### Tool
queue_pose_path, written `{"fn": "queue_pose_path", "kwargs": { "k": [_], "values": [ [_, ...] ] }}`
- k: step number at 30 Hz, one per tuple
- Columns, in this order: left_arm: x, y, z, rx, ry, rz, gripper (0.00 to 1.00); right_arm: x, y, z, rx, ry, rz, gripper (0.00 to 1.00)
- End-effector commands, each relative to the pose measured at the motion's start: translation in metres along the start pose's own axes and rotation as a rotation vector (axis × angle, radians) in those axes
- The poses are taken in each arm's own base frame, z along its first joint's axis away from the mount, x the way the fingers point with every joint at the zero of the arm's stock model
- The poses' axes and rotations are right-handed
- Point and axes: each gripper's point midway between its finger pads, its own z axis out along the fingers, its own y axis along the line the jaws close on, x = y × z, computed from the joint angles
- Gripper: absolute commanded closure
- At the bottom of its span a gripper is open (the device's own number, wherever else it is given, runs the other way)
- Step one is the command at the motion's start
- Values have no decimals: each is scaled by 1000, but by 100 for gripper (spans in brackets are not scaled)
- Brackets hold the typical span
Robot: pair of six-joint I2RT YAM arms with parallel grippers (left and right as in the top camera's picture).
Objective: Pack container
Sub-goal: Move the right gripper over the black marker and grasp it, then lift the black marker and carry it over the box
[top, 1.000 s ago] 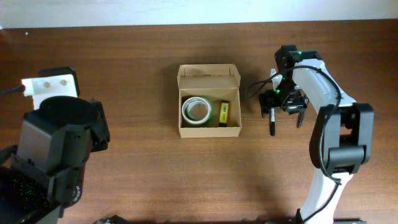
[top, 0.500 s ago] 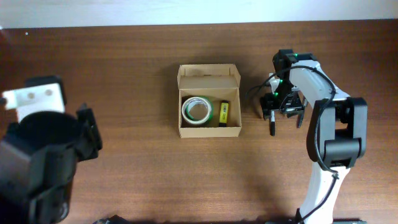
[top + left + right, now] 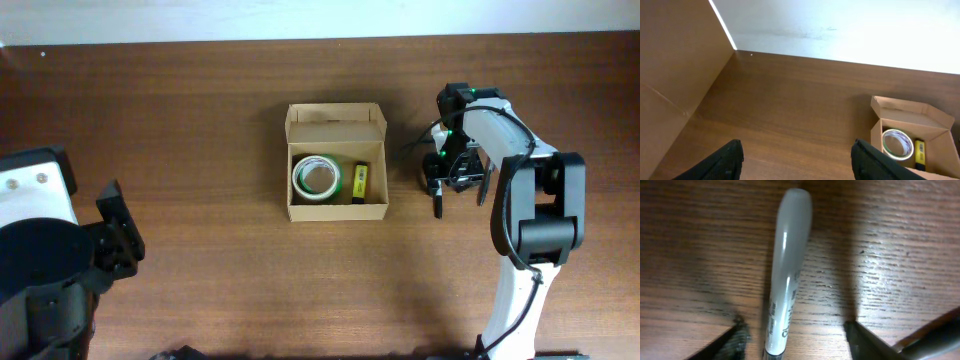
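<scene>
Below me a grey marker (image 3: 785, 270) lies flat on the wooden table (image 3: 200, 120). Farther off, a tape roll (image 3: 316, 178) sits just beside a yellow block (image 3: 358, 181).

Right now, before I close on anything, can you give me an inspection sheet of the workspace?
Surface: brown wooden table.
Job's things: container with its flap lid open toward the far side. A tape roll and a small yellow item lie inside. A grey marker lies on the table to the container's right.
Clutter: a dark pen to the right of the grey marker.
Claws: left claw open and empty, at the table's left, away from the container. Right claw open, straddling the marker without gripping it.
Cables: black cable looped beside the right wrist.
Surroundings: pale wall along the far edge.
</scene>
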Motion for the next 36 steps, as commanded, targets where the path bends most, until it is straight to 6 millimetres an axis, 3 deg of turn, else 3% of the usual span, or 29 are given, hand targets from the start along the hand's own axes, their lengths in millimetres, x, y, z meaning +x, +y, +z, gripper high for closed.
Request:
{"fn": "queue_pose_path", "kwargs": {
  "k": [1,5,10,18,22,26,32,34,36],
  "values": [
    [0,4,0,-24,-4,-3,32,0,-2,8,5,15,14,56],
    [0,4,0,-24,-4,-4,31,0,-2,8,5,14,14,67],
    [0,4,0,-24,-4,-3,32,0,-2,8,5,14,14,96],
    [-1,5,0,-28,-6,-3,32,3,-2,8,4,25,22,96],
    [-2,8,0,-48,-15,-3,31,3,-2,-7,4,-1,32,96],
    [-3,11,0,-63,-21,-3,31,-3,-2,-54,7,-123,33,96],
    [-5,14,0,-82,-29,-3,30,0,2,-177,12,-460,24,96],
    [-5,14,0,-82,-29,-3,7,6,4,-218,18,-588,14,96],
    [-5,14,0,-82,-29,-3,0,17,5,-248,19,-678,13,96]
  ]
}}
